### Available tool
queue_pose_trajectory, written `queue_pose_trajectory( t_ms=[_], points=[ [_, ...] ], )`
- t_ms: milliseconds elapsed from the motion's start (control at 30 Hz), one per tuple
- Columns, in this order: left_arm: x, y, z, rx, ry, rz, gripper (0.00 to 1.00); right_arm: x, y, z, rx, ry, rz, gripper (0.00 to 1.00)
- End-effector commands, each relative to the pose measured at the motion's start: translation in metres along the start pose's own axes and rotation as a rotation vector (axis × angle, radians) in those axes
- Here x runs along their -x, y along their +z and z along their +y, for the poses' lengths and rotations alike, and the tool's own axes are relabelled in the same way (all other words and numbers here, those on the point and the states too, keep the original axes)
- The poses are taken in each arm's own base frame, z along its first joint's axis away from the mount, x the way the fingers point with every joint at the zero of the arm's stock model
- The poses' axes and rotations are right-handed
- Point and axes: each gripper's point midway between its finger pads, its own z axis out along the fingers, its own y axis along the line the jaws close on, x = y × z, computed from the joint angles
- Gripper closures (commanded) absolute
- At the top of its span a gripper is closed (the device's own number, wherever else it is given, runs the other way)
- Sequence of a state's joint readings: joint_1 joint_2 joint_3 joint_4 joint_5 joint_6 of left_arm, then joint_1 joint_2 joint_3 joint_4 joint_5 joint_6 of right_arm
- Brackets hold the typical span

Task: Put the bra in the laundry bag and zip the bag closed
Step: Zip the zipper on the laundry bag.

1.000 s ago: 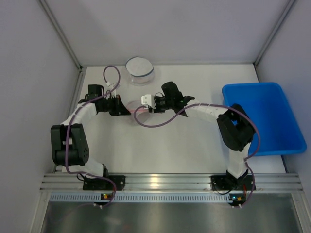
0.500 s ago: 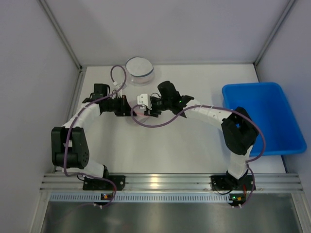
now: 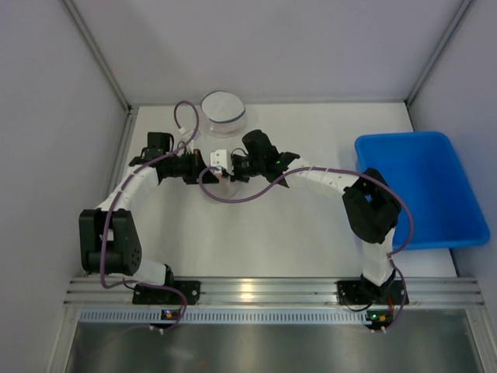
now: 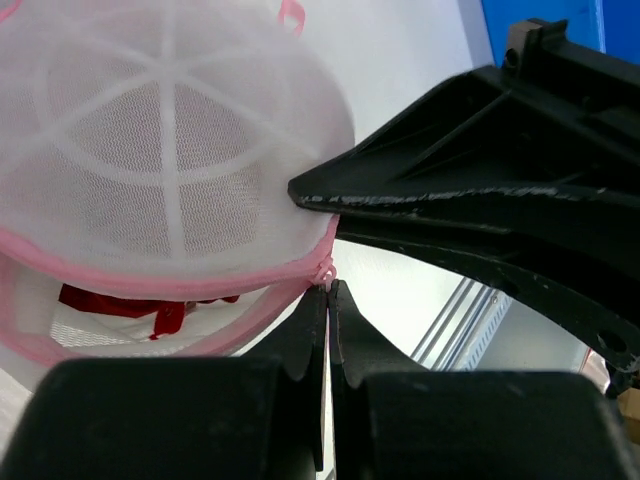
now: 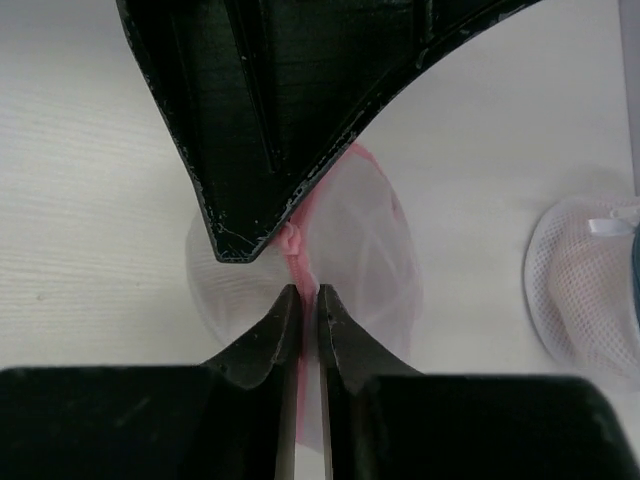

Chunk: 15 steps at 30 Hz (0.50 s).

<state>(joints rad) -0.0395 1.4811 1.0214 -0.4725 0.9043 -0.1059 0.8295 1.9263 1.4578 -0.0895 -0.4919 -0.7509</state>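
Observation:
The laundry bag (image 4: pixel 170 160) is a round white mesh dome with a pink zipper rim, held between both grippers above the table; in the top view (image 3: pixel 217 186) it shows faintly below them. The red bra (image 4: pixel 150 303) shows inside through the open gap. My left gripper (image 4: pixel 328 290) is shut on the pink zipper pull at the rim. My right gripper (image 5: pixel 301 293) is shut on the pink zipper rim (image 5: pixel 298 262), tip to tip with the left gripper's finger (image 5: pixel 270 150). In the top view the left gripper (image 3: pixel 203 164) and right gripper (image 3: pixel 230 168) nearly touch.
A second white mesh bag with blue trim (image 3: pixel 223 113) sits at the back of the table; it also shows in the right wrist view (image 5: pixel 590 290). A blue bin (image 3: pixel 446 225) stands at the right. Purple cables (image 3: pixel 248 198) loop over the grippers.
Both grippers have closed in on each other with the bag held between them. The left arm's cable loop has swung up.

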Motion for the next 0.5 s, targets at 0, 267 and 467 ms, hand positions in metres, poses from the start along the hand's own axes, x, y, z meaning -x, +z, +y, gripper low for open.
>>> queue_pose_trajectory(
  t_ms=[0, 267, 467],
  points=[
    [0.01, -0.009, -0.018, -0.04, 0.026, -0.037, 1.0, 0.014, 0.005, -0.015, -0.05, -0.04, -0.012, 0.95],
    [0.023, -0.026, 0.03, 0.121, -0.032, -0.101, 1.0, -0.008, -0.026, -0.031, -0.125, -0.058, 0.016, 1.0],
    [0.03, -0.039, 0.034, 0.142, 0.048, -0.133, 1.0, -0.03, -0.047, -0.054, -0.168, -0.085, 0.047, 0.98]
  ],
)
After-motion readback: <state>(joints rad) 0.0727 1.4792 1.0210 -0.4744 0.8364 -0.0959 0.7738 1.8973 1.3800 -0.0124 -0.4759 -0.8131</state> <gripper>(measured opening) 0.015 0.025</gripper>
